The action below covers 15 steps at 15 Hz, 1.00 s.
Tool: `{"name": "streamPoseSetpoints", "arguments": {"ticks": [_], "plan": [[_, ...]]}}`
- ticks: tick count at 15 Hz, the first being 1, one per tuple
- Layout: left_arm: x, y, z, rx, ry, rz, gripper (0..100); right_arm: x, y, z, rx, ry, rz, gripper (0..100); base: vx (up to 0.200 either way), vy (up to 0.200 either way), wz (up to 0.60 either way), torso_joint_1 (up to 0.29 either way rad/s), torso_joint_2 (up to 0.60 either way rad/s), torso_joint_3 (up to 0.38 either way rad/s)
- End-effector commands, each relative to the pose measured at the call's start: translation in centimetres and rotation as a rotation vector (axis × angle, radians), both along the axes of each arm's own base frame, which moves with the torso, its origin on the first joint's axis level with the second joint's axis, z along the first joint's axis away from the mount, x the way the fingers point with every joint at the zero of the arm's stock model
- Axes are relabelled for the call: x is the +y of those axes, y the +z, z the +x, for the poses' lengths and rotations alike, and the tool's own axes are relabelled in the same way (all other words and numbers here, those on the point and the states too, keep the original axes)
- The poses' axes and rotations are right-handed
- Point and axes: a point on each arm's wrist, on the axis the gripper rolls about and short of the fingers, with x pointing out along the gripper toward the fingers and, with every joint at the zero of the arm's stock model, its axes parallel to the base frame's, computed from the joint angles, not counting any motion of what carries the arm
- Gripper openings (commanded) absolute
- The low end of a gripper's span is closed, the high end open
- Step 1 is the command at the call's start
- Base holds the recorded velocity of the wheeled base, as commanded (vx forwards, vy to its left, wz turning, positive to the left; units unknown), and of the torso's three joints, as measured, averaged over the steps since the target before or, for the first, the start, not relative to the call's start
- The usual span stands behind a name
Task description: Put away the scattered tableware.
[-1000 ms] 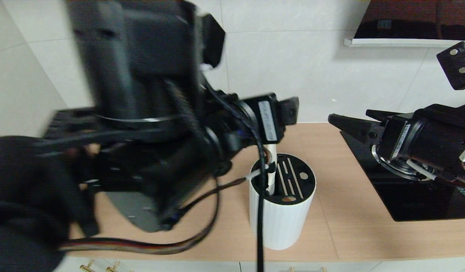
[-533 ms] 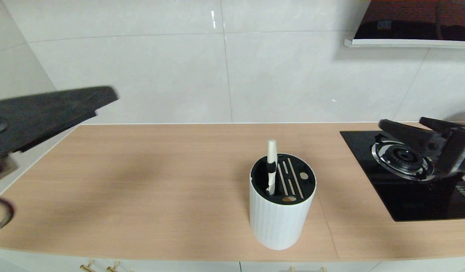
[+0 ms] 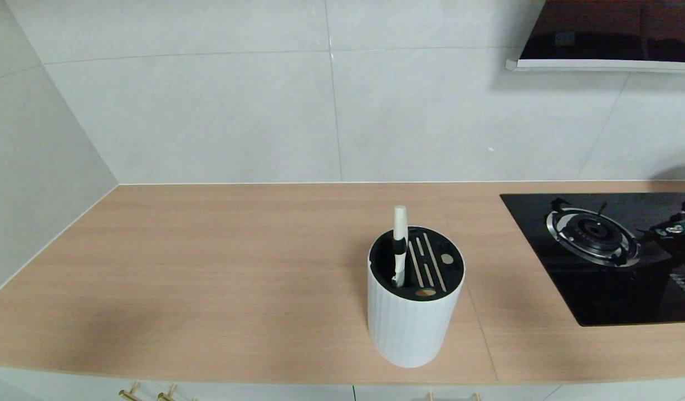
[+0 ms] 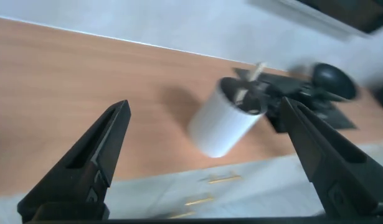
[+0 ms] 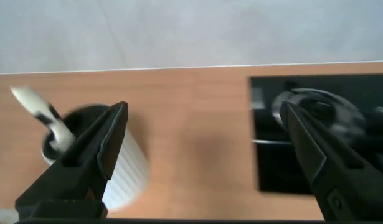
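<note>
One utensil [image 3: 399, 245] stands in the white ribbed holder [image 3: 415, 317] in the head view. Its handle points up and its long axis is close to vertical, leaning a little. The handle is white with a black band, and it sits in the open pocket of the holder's black top, just beside the narrow slots [image 3: 426, 259]. The holder rests on the table [image 3: 209, 267] near the front edge, with the stove [image 3: 598, 262] on my right.

From my left wrist, my left tool [image 4: 202, 107] is spread wide and holds nothing. The holder [image 4: 222, 127] lies ahead of it and well apart, framed between the two fingers, with the utensil [image 4: 256, 71] poking out of its top.

From my right wrist, my right tool [image 5: 202, 109] is also spread wide and empty. The holder [image 5: 126, 168] is partly behind one finger, the utensil [image 5: 42, 109] slants out of it, and the stove [image 5: 316, 124] is by the other finger.

I judge the right arm slightly nearer, though not with certainty. Any regrasp would have to come down from above, along that handle.
</note>
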Motion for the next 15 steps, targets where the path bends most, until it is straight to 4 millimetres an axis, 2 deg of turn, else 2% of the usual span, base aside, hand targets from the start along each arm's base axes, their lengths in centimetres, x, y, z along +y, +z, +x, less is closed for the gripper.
{"name": "streamPoseSetpoints", "arguments": {"ticks": [1,2,3,4,6,7,8,10,12,13,14,15], "plan": [[0.6,-2.7,-4.7,-0.120,0.111,0.020,100,-1.5,-2.0,-8.4,-0.205,-0.145,-0.040,100,0.000,0.000,0.00,0.000,0.00,0.000],[0.5,-3.4,-5.5,-0.126,0.142,0.038,100,-1.5,-2.6,-9.2,-0.212,-0.174,-0.058,100,0.000,0.000,0.00,0.000,0.00,0.000],[0.4,-3.6,-5.4,-0.119,0.156,0.046,100,-1.5,-2.6,-9.2,-0.208,-0.188,-0.059,100,0.000,0.000,0.00,0.000,0.00,0.000],[0.2,-3.8,-5.2,-0.106,0.238,0.079,100,-1.6,-2.3,-9.2,-0.219,-0.293,-0.033,100,0.000,0.000,0.00,0.000,0.00,0.000],[-0.1,-4.0,-5.2,-0.098,0.352,0.100,100,-1.0,-2.9,-9.4,-0.215,-0.382,-0.035,100,0.000,0.000,0.00,0.000,0.00,0.000],[-0.8,-5.3,-5.9,-0.132,0.401,0.110,100,-0.5,-4.9,-9.8,-0.215,-0.377,-0.061,100,0.000,0.000,0.00,0.000,0.00,0.000],[-1.0,-6.5,-5.6,-0.117,0.394,0.141,100,-0.4,-5.9,-9.2,-0.174,-0.354,-0.070,100,0.000,0.000,0.00,0.000,0.00,0.000],[-0.7,-8.7,-4.0,-0.018,0.507,0.166,100,-0.5,-7.9,-7.7,-0.087,-0.364,-0.072,100,0.000,0.000,0.00,0.000,0.00,0.000],[-0.7,-11.0,-2.1,0.026,0.509,0.200,100,-0.5,-10.9,-5.9,0.024,-0.359,-0.094,100,0.000,0.000,0.00,0.000,0.00,0.000],[-0.7,-13.5,-0.1,0.003,0.512,0.263,100,-0.5,-13.8,-4.3,0.050,-0.358,-0.099,100,0.000,0.000,0.00,0.000,0.00,0.000],[-0.7,-15.3,1.0,-0.029,0.517,0.333,100,-0.5,-14.9,-3.7,0.034,-0.351,-0.098,100,0.000,0.000,0.00,0.000,0.00,0.000],[-0.7,-15.6,1.1,-0.043,0.516,0.380,100,-0.4,-15.4,-3.6,0.078,-0.327,-0.088,100,0.000,0.000,0.00,0.000,0.00,0.000]]}}
